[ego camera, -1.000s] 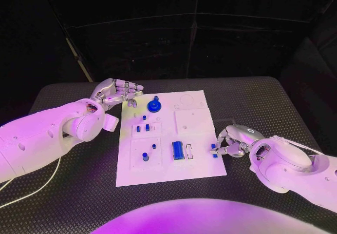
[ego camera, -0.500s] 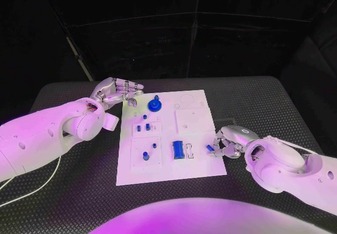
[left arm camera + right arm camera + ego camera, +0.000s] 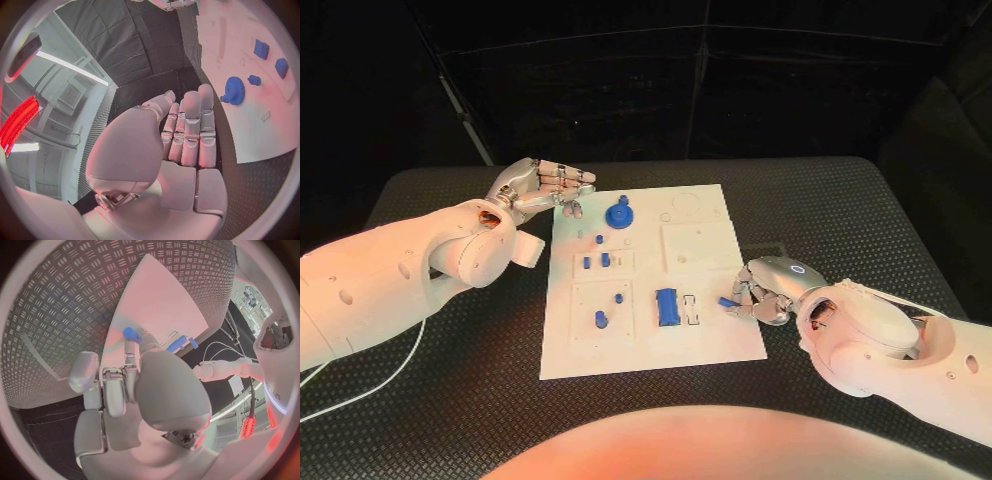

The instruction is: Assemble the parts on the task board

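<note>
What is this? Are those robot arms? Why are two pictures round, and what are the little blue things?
Yes, it is a robot with two white arms, each ending in a silver robot hand. The square picture comes from a camera on its head, looking down at a black table. The two round ones come from cameras at its wrists, just behind each hand, and the lens bends everything.

On the table lies a white task board with small blue parts, like the blue gear and a long blue block. The robot must fit them together.

The right robot hand pinches a small blue piece over the board. The left robot hand is beside the board's far corner, fingers nearly straight, holding nothing.
</note>
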